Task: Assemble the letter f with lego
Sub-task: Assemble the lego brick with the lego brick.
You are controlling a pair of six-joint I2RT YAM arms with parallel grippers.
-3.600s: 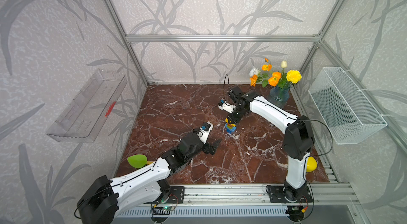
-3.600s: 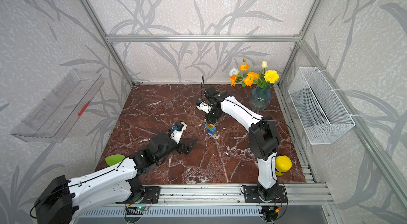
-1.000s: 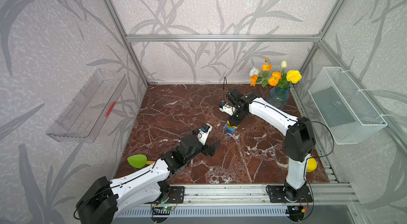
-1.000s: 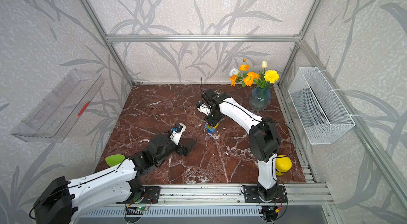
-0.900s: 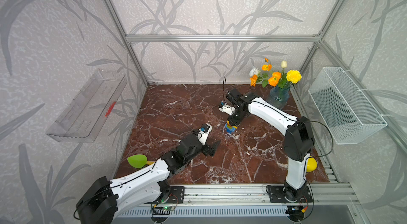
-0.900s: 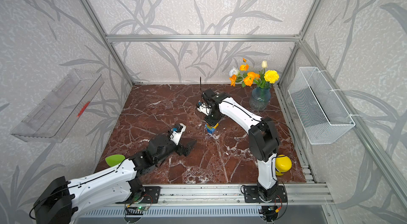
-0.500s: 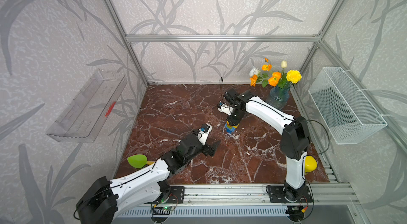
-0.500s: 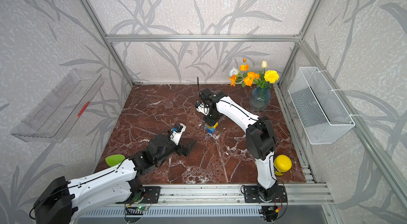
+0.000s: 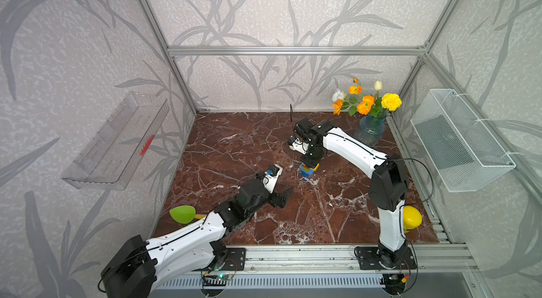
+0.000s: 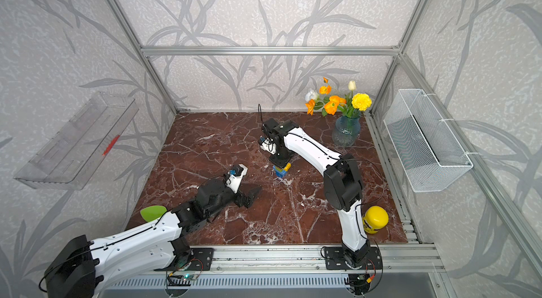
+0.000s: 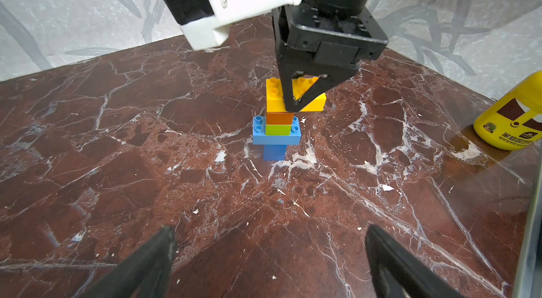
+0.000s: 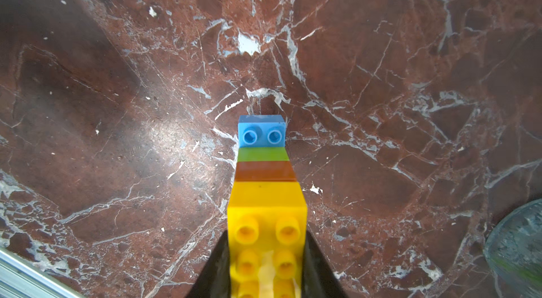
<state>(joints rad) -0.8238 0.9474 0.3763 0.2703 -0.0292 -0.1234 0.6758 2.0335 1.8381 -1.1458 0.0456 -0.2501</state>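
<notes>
We see our right pincer [image 12: 265, 240] clamped on the long yellow brick [image 11: 274, 100] atop the letter f [image 11: 278, 138], which stands upright near the middle of the bench [image 11: 117, 141]. Our left pincer [image 11: 271, 235] hovers nearby, jaws spread wide.

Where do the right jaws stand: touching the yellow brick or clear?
Touching. Right wrist view: both jaws of the right gripper sit flush against the yellow brick, no gap.

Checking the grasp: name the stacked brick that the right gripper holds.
The long yellow brick on top: the right gripper clamps its sides. The orange brick, green brick and blue bricks sit below.
</notes>
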